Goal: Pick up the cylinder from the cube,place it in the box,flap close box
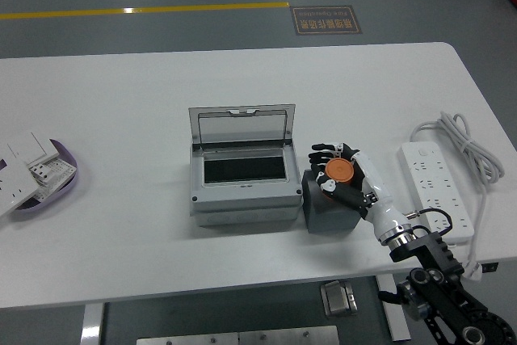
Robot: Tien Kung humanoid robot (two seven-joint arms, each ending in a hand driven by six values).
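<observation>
An orange cylinder (339,170) sits on top of a dark grey cube (328,209) just right of the grey box (241,199). The box's clear flap lid (241,125) stands open and upright at the back. My right hand (346,175) comes in from the lower right and its fingers (326,153) curl around the cylinder on the cube. The left arm does not show.
A white power strip (435,185) with a coiled cable (462,139) lies at the right. A purple tray (68,185) holding white switch plates (27,163) sits at the left edge. The table's near edge (242,292) runs along the bottom.
</observation>
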